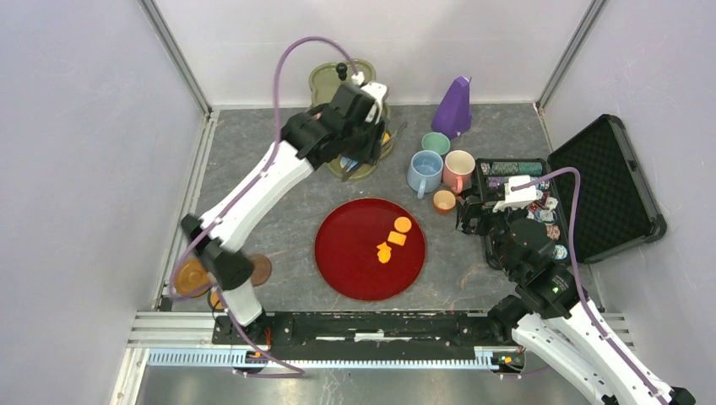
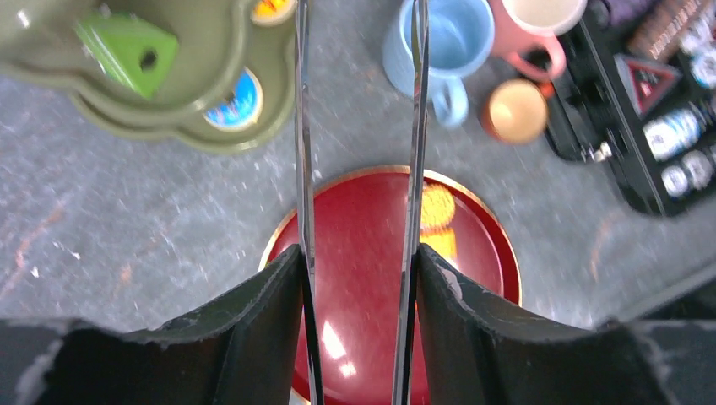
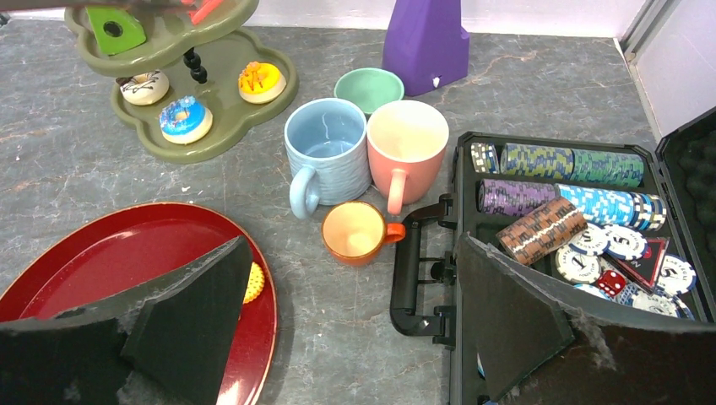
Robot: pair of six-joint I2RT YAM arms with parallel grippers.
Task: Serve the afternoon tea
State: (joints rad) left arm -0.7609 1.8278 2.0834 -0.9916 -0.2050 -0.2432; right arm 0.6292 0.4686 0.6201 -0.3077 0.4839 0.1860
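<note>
- Three orange biscuits [image 1: 396, 239] lie close together on the right half of the red plate [image 1: 346, 261], at the middle of the grey tabletop [image 3: 338, 337].
- The other sweets sit on the green tiered stand [image 3: 224, 105] at the far side. A blue-iced donut [image 3: 184, 118], a yellow-iced donut [image 3: 258, 82] and a white donut [image 3: 143, 87] are on the lower tier, and a green cake slice [image 2: 127, 51] is on the upper.
- These look like small, light, rigid toys with smooth skins. I judge a donut best nipped across its ring and the wedge across its flat sides, gently, so it does not squirt out.
- The blue mug [image 3: 329, 143], pink mug [image 3: 407, 139] and green mug [image 3: 368, 89] stand bunched right of the stand, with the small orange cup [image 3: 356, 230] just in front.
- They look hard, glazed, heavier and likely slippery. The rim wall or the handle seems the place to grip, though the crowding leaves little finger room.
- The left end effector [image 2: 359, 253] hangs by the stand, pinching metal tongs [image 2: 302, 169]. The tong arms stand apart against its fingers, and the tips run out of the wrist view, so I cannot tell whether they hold anything.
- The right end effector [image 3: 352, 245] is spread wide and empty, held high between the plate and the open poker chip case [image 1: 604, 181].
- A purple metronome [image 3: 426, 38] stands behind the mugs.
</note>
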